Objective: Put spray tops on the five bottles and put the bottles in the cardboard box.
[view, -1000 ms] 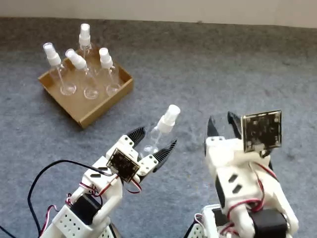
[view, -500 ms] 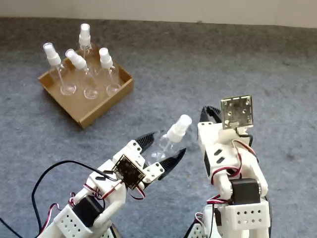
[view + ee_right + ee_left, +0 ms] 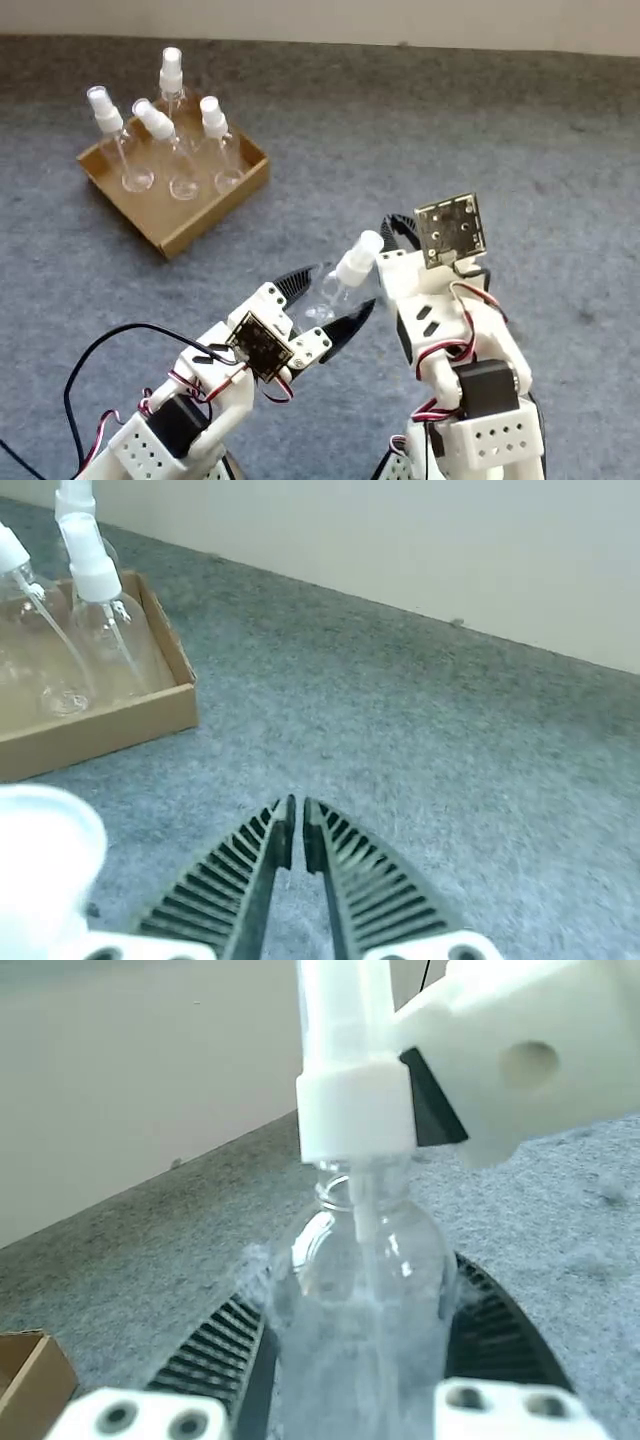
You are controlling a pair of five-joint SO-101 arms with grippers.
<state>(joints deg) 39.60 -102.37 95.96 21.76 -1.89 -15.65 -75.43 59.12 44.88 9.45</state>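
Nearest the arms' bases, the left gripper (image 3: 325,303) is clamped on the body of a clear bottle (image 3: 328,286), which leans up off the grey table cover (image 3: 500,130) with a white spray top (image 3: 358,262) on its neck. The left wrist view shows the ribbed black fingers on either side of the glass and the top's tube running down inside. Just beside the top is the right gripper (image 3: 297,830), its fingers drawn together with a sliver between them and nothing held. Its own wrist view has the white top off to one side of the fingers, not between them. The left wrist view shows the right gripper's white housing against the top's collar. Farther off on the left side stands the cardboard box (image 3: 215,215) with four capped bottles (image 3: 165,140) in it, all upright.
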